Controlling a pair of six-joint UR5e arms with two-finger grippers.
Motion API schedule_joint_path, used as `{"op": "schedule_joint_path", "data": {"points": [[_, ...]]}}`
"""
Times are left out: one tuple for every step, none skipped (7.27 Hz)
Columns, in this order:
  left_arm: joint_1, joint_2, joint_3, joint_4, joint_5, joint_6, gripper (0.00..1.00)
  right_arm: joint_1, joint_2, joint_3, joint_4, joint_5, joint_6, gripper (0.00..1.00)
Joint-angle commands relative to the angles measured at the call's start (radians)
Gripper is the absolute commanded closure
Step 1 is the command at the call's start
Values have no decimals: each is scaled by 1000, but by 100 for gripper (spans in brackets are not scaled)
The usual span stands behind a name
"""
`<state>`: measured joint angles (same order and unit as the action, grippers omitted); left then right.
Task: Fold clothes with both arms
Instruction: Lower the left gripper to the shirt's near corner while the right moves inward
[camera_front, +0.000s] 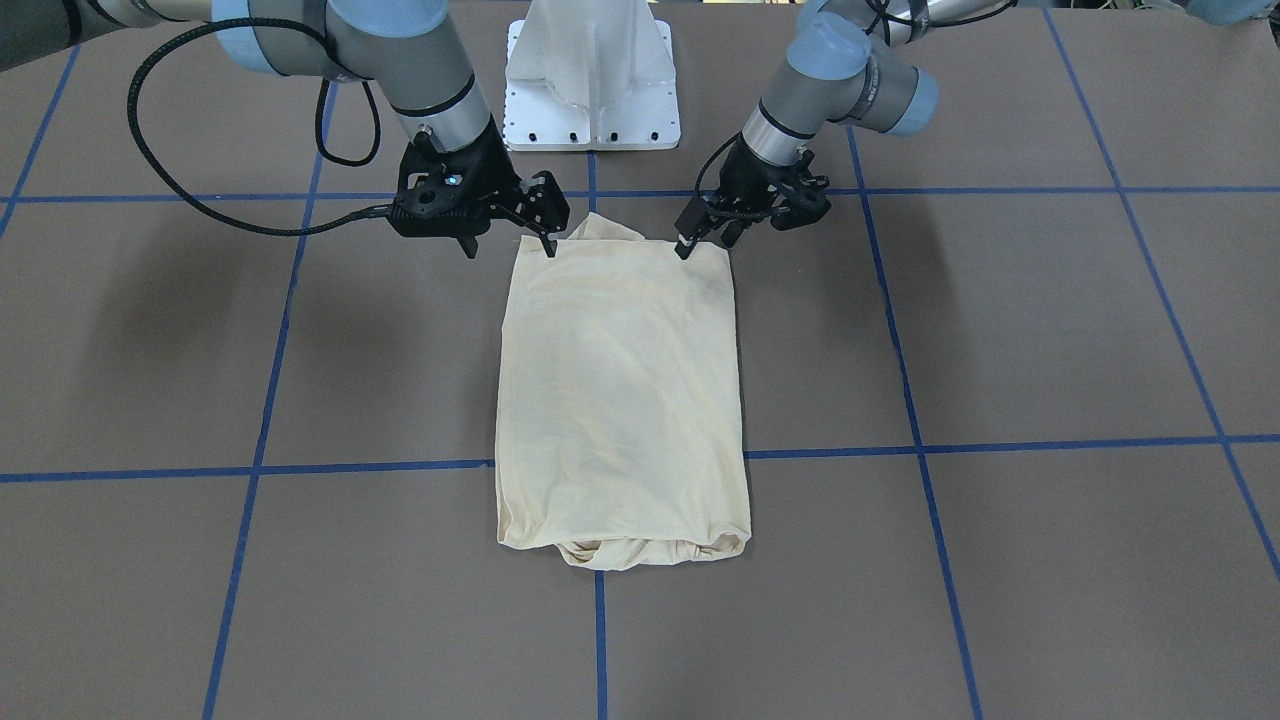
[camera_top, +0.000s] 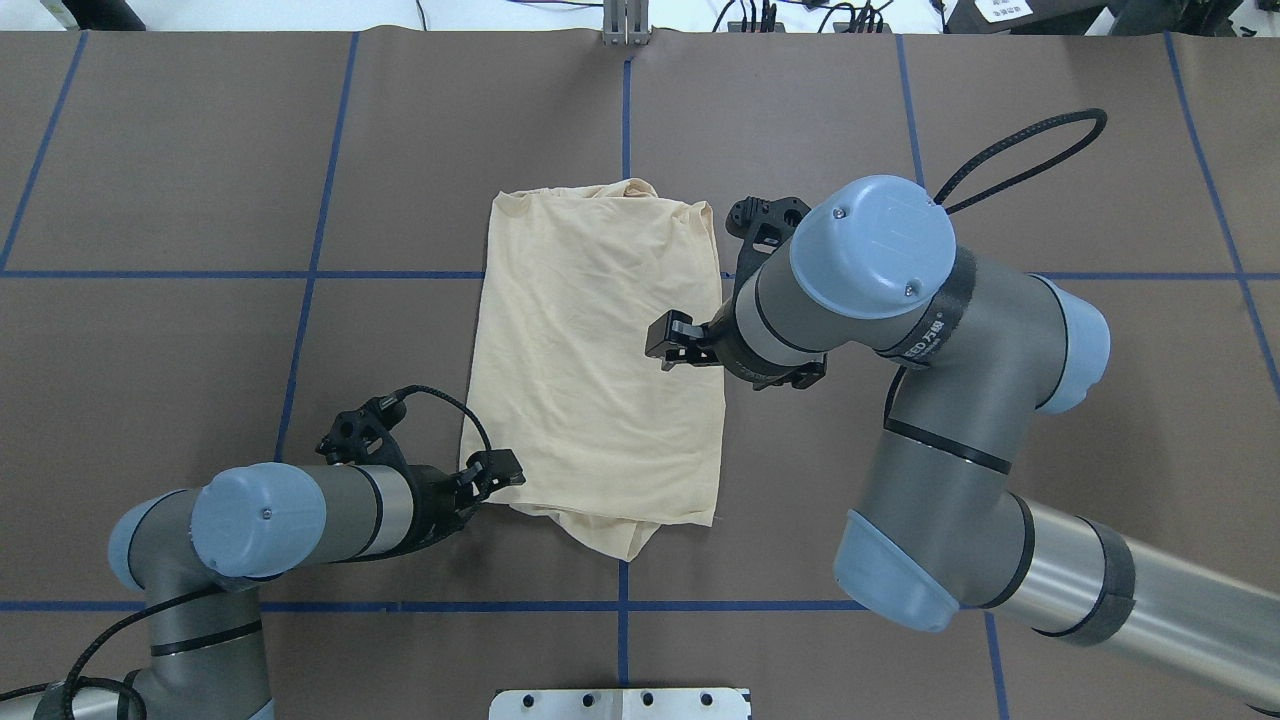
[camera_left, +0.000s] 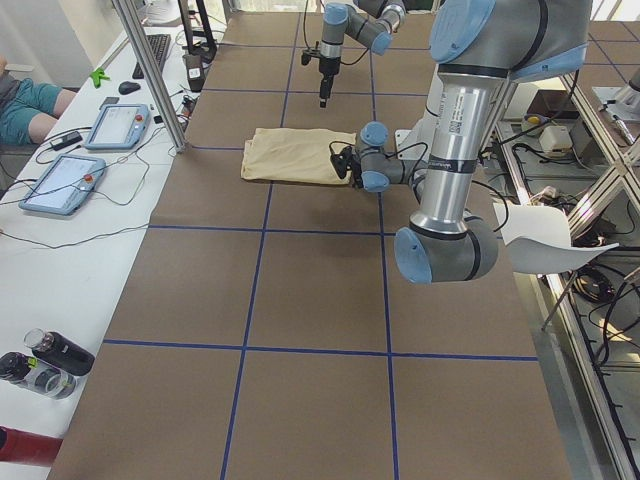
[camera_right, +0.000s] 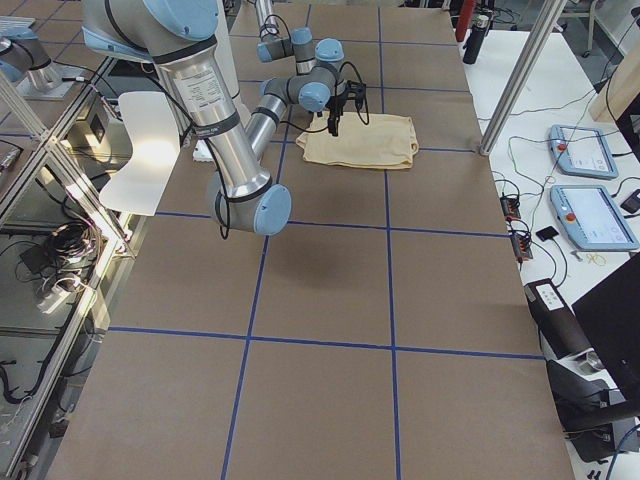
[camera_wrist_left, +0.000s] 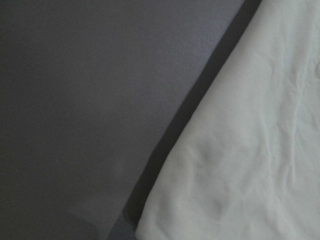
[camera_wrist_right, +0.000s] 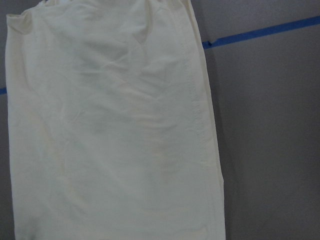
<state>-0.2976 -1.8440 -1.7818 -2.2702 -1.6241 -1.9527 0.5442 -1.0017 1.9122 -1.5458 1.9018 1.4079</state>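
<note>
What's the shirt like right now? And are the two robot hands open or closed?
T-shirt: folded into a narrow rectangle, lying flat on the table, print hidden.
Right gripper: open, empty, hovering above the shirt's corner on the robot's side.
Left gripper: low at the shirt's other corner on the robot's side; open.

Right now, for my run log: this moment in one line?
shirt: folded rectangle, flat | left tool: low at corner, open | right tool: raised over shirt, open
</note>
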Motion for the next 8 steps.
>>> {"op": "schedule_joint_path", "data": {"points": [[-1,-15,10,1,-2,0,18,0,-9,5,1,14,-3,0],[-3,-15,10,1,-2,1,22,0,-9,5,1,14,-3,0],[-9,-15,10,3,-2,2,31,0,-9,5,1,13,-3,0],[-14,-15,6,20,-2,2,54,0,-9,5,1,13,-3,0],[-17,-15,1,38,0,0,74,-1,-9,4,1,11,-3,0],[-24,-15,1,38,0,0,87,-1,-9,5,1,11,-1,0],[-26,-15,1,38,0,0,100,-3,-9,4,1,10,0,0],[-31,-15,-4,38,-2,0,100,-7,-9,5,0,10,2,0]]}}
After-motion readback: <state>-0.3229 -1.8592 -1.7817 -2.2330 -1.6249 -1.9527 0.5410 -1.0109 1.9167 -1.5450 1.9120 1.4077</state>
